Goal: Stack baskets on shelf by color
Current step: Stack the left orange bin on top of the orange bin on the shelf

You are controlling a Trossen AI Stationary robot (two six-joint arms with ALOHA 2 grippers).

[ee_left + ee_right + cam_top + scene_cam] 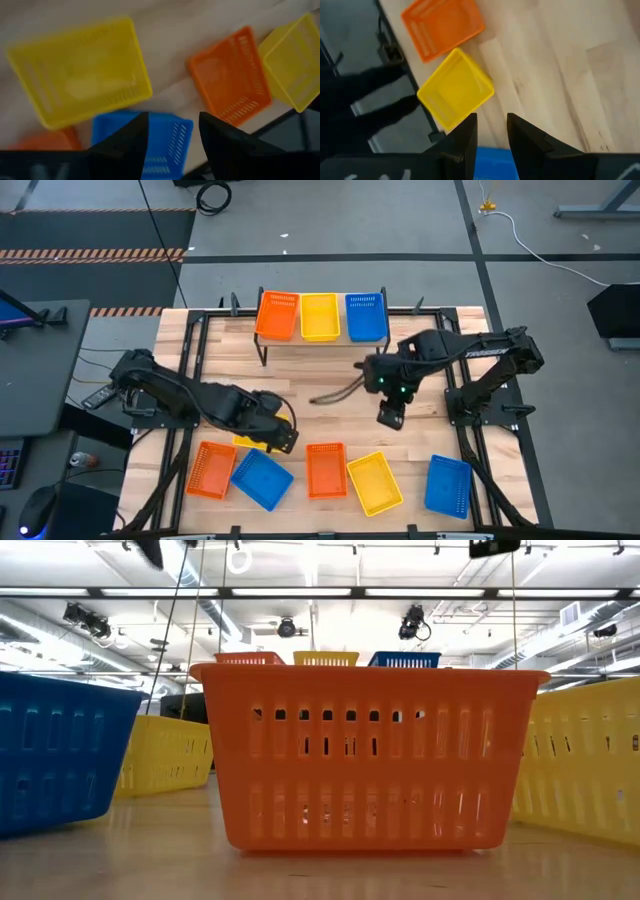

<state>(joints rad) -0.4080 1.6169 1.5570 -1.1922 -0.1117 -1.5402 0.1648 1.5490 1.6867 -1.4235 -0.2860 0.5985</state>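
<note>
Three baskets sit on the shelf at the far edge: orange, yellow, blue. Left gripper, jaws apart and empty, hovers over a yellow basket with a blue basket just nearer. Right gripper, jaws slightly apart, hangs mid-table, holding nothing.

On the low light-wood shelf by the table's far edge stand orange, yellow and blue baskets side by side, while six more mesh baskets lie scattered along the near edge.
</note>
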